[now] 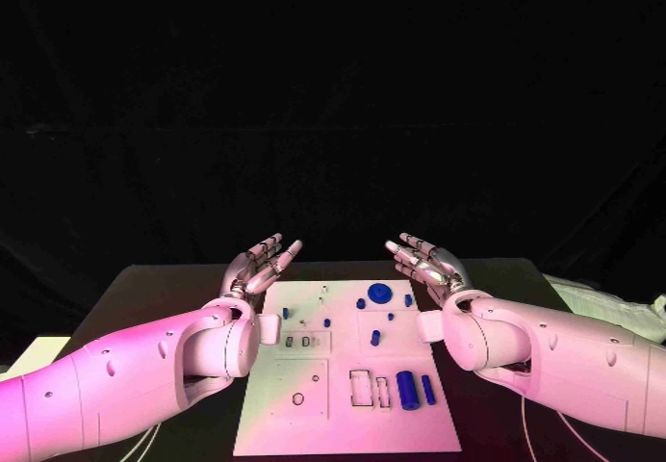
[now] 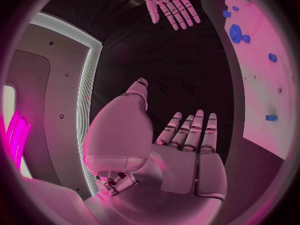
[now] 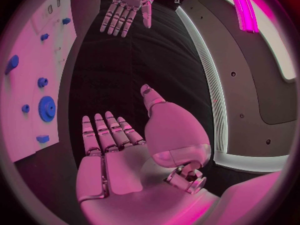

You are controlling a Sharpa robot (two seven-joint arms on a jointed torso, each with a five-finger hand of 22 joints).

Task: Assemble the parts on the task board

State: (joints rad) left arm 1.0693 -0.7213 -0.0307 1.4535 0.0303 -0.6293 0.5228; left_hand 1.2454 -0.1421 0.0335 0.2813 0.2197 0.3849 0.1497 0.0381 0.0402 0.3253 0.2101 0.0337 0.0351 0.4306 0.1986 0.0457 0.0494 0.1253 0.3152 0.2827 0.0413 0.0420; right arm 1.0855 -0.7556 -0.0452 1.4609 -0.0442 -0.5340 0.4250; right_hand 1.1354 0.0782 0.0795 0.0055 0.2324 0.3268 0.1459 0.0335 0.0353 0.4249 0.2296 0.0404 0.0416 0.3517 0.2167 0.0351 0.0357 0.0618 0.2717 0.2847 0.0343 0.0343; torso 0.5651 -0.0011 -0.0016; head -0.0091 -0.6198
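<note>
Holding my left hand (image 1: 260,262) and right hand (image 1: 427,262) empty with fingers spread at the upper corners of the task board (image 1: 347,423), at lower centre, I leave its blue parts (image 1: 407,387) unobstructed, seemingly before the first pick.

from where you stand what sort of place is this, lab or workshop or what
Most likely a robot test or demo bench: a black table against a black backdrop, a white task board set with small blue parts, and coloured light over it. Both hands hover open beside the board.
</note>
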